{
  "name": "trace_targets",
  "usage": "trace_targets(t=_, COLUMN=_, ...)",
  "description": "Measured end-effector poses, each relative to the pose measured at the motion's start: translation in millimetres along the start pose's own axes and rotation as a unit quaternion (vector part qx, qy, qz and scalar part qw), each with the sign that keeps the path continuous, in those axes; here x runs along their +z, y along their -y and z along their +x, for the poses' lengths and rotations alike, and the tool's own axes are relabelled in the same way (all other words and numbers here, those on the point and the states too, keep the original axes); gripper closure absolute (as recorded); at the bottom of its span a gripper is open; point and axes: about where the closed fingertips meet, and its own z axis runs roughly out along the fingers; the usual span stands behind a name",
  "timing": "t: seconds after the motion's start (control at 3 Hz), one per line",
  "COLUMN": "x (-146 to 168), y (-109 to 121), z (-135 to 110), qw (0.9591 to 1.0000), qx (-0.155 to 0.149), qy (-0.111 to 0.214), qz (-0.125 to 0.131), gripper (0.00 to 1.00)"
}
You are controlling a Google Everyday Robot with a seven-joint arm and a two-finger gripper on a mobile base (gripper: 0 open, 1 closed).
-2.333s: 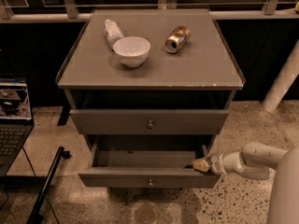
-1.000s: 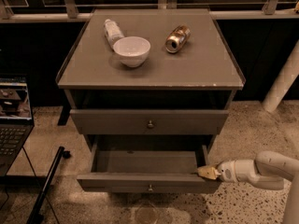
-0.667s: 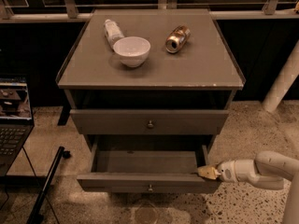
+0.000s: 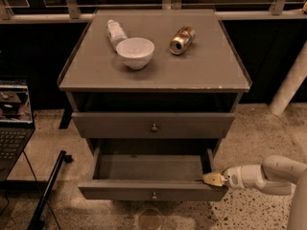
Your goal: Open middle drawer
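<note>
**A:** Where does your job stand?

**B:** Nearly done, by my reading. Your middle drawer (image 4: pixel 151 169) sits at 6 o'clock in the view, pulled well out from the desk (image 4: pixel 206 66), with its plain grey inside showing.

**A:** And the gripper?

**B:** Your gripper (image 4: pixel 213 178) is at about 4 o'clock, at the 3 o'clock end of the drawer's front and seemingly touching that corner. Whether it is spread or pressed together, I cannot tell.

**A:** What is left for you?

**B:** Little, I judge: perhaps a last bit of pull, then release and back away. The taller drawer (image 4: pixel 153 124) at 12 o'clock from it is closed, so leave it alone.
</note>
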Motion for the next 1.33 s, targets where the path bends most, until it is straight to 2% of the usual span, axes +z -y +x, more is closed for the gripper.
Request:
trace_targets(t=0.33, x=-4.4, y=-5.8, z=17.0, qw=0.9997, qx=0.021, qy=-0.002, qz=-0.01, gripper=1.0)
trace_targets(t=0.67, x=-6.1, y=-7.2, z=15.9, qw=0.9997, qx=0.021, qy=-0.002, qz=-0.01, gripper=1.0)
trace_targets(t=1.0, x=-14.9, y=-16.7, z=27.5, qw=0.9995, qx=0.023, qy=0.005, qz=-0.021, gripper=1.0)
trace_targets(t=1.33, x=-44.1, y=-48.0, z=3.2, qw=0.9969, qx=-0.03, qy=0.044, qz=-0.057, gripper=1.0)
